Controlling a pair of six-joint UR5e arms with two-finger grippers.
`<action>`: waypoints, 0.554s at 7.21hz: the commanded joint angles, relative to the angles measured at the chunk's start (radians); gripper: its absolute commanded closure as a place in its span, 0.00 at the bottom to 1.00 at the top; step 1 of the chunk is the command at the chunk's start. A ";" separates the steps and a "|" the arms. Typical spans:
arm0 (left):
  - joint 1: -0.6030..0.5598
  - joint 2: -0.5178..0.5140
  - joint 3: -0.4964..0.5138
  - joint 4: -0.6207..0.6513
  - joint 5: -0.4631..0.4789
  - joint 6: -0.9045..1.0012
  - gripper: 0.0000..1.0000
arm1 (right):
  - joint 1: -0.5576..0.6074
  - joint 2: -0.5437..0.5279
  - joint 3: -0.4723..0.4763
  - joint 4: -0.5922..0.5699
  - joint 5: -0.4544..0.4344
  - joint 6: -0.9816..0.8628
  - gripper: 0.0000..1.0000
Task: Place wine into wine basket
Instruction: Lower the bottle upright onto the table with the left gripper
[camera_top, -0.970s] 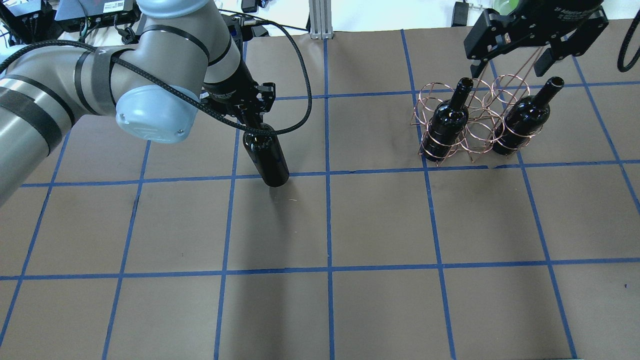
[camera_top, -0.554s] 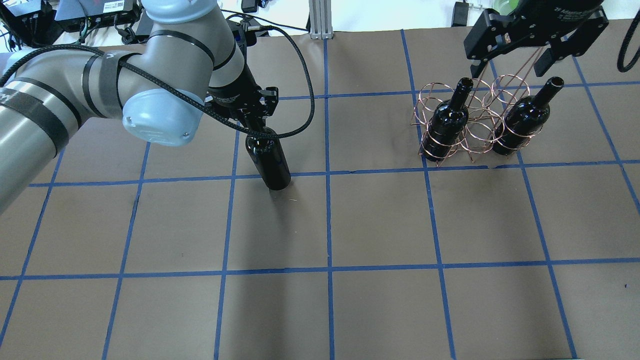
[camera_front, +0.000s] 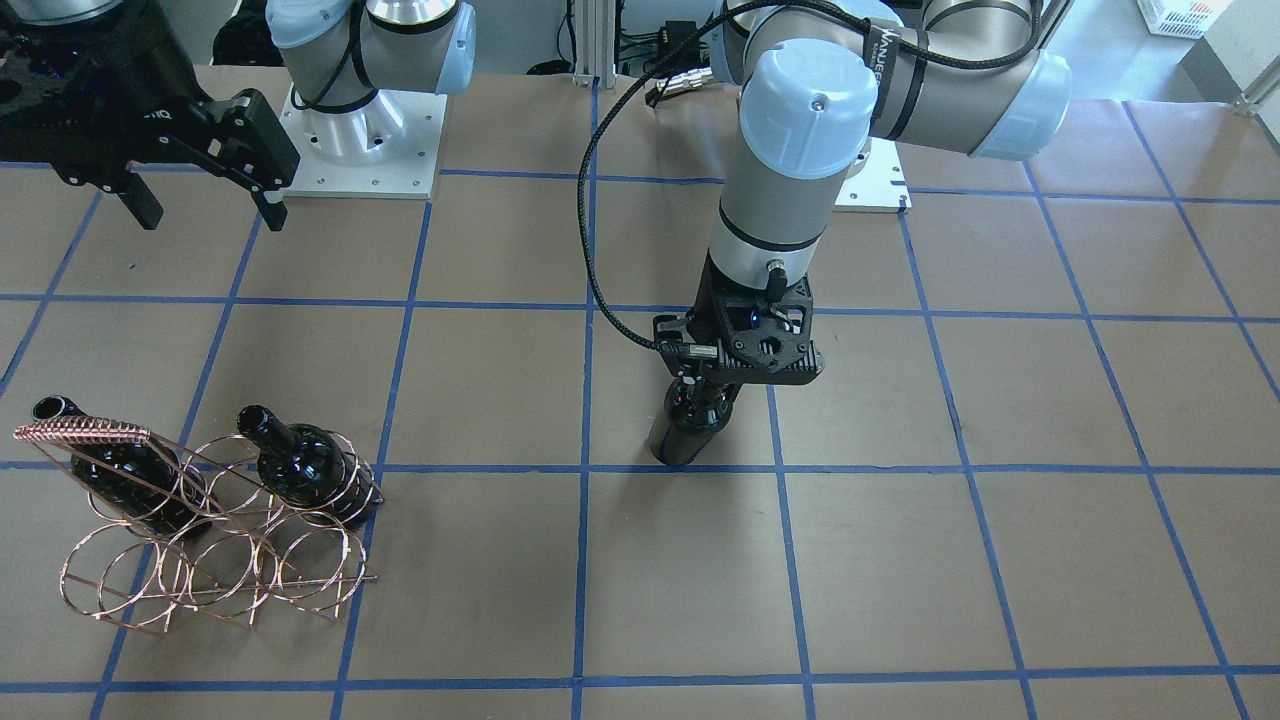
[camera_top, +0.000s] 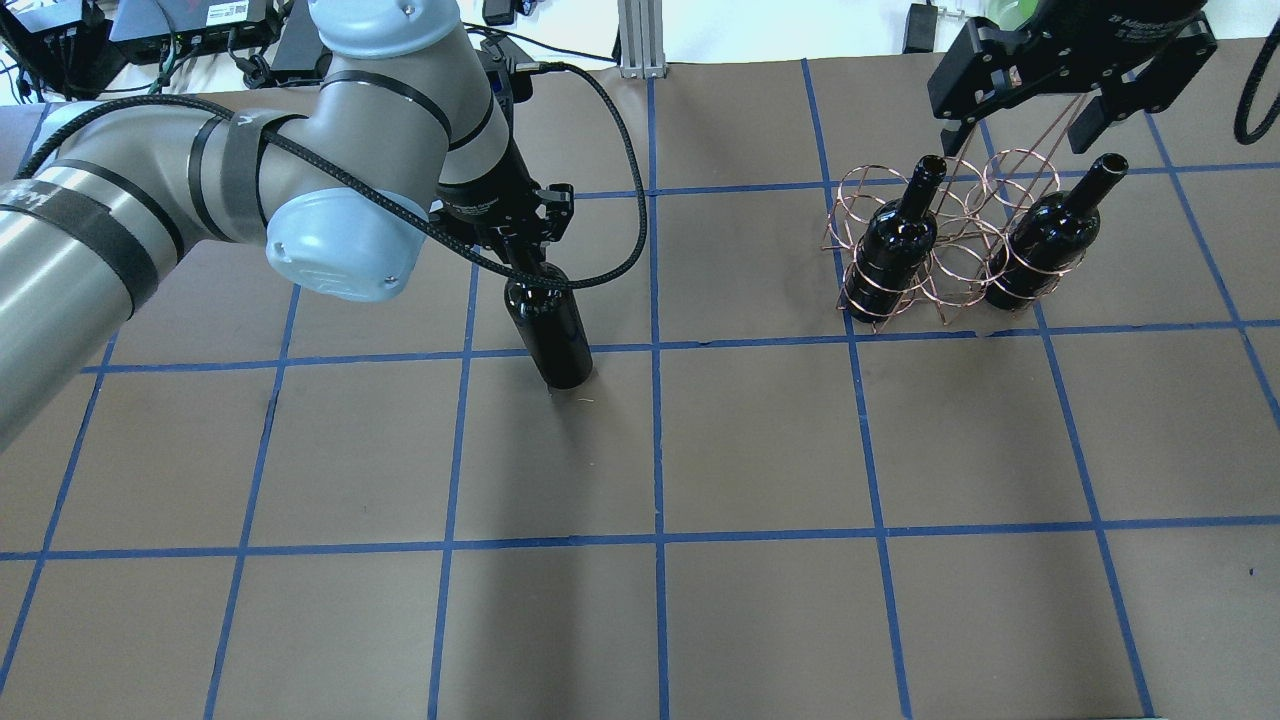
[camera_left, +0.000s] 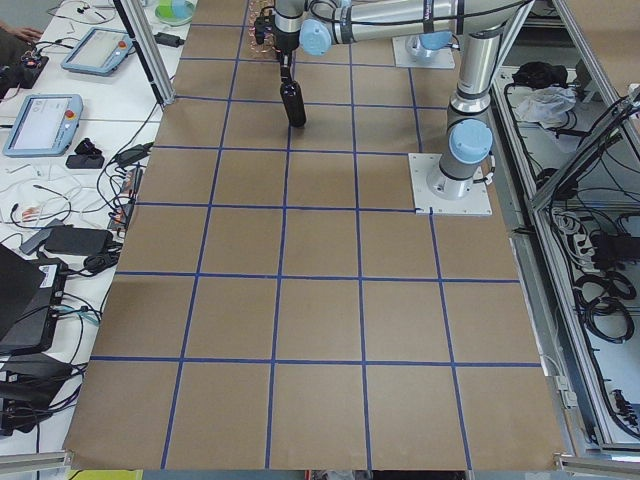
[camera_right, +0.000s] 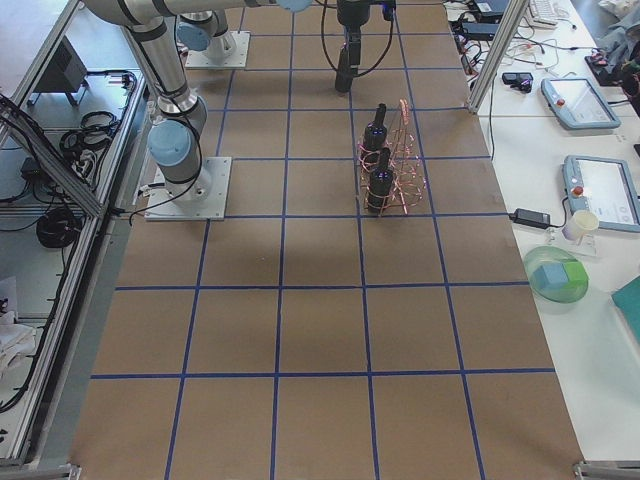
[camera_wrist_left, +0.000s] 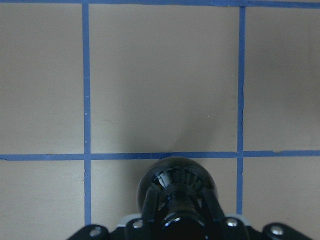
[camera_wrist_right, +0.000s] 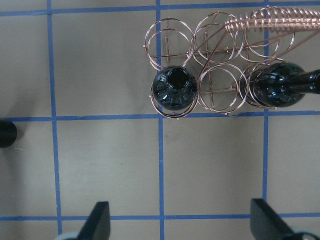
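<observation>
A glossy black wine (camera_top: 548, 325) bottle stands upright near the table's middle, and my left gripper (camera_top: 522, 250) is shut on its neck. From the front the wine (camera_front: 692, 428) shows below the left gripper (camera_front: 722, 372). In the left wrist view the wine (camera_wrist_left: 175, 176) fills the bottom centre. I cannot tell whether its base touches the table. The copper wire wine basket (camera_top: 955, 262) sits at the far right with two black bottles (camera_top: 893, 245) (camera_top: 1045, 240) in it. My right gripper (camera_top: 1022, 122) hangs open high up, on my side of the wine basket (camera_wrist_right: 220, 50).
Brown paper with a blue tape grid (camera_top: 657, 450) covers the table. The basket's coiled handle (camera_front: 85, 432) rises above its rings. Arm bases (camera_front: 365, 150) stand at the robot's edge. Cables and tablets (camera_left: 45, 120) lie on side benches beyond the table.
My left arm has carried the wine a short way to the right, toward the basket. The right gripper and the basket have not moved.
</observation>
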 joint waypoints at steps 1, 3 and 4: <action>0.002 -0.001 0.000 0.006 0.001 0.005 1.00 | 0.000 0.000 0.000 0.000 -0.001 0.000 0.00; 0.004 -0.005 0.000 0.028 0.001 0.005 1.00 | 0.000 0.000 0.000 0.000 -0.001 0.000 0.00; 0.005 -0.007 0.000 0.036 0.001 0.008 1.00 | 0.000 0.000 0.000 0.000 -0.001 0.000 0.00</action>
